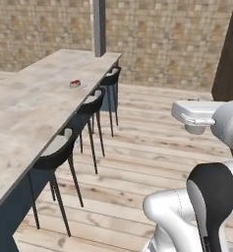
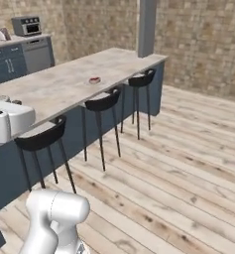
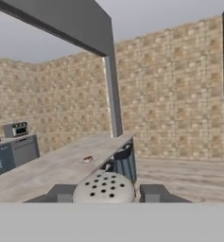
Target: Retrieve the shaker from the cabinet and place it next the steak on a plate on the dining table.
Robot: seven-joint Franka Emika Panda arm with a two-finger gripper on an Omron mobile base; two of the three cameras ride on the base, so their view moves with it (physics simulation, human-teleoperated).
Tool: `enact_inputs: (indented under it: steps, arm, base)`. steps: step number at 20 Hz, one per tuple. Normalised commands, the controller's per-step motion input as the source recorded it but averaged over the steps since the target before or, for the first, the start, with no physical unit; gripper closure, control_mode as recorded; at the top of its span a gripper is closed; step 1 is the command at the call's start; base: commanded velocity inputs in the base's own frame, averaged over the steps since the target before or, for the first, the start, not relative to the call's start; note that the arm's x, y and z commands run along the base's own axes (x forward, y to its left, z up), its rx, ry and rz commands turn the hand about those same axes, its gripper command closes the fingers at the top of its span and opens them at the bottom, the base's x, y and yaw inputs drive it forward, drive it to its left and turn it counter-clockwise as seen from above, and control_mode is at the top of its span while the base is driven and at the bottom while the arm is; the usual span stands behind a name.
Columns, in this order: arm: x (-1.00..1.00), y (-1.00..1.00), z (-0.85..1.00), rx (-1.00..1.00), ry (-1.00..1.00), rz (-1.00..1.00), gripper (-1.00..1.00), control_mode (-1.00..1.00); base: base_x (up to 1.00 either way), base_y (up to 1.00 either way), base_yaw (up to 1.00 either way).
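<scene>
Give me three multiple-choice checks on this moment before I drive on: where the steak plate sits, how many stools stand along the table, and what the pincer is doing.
1. The plate with the steak sits:
A. on the dining table, toward its far end
B. on a stool
C. on the floor

2. Black stools along the dining table:
A. one
B. three
C. five

3. The pincer is:
A. open with nothing in it
B. shut on the shaker
C. gripping a cabinet handle

Answers:
1. A, both base views show it on the stone top near the grey pillar.
2. B, three seats line the table's edge.
3. B, the hand view shows the perforated cap between the two fingers.
</scene>
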Motion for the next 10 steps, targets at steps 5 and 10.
enact_inputs:
  steps: [5,10]
  arm:
    - [0.00,0.00,0.00,0.00,0.00,0.00,1.00,1.00]
    - [0.00,0.00,0.00,0.00,0.00,0.00,1.00,1.00]
  base:
    - [1.00,-0.78,0.52]
    - [0.92,-0.93,0.50]
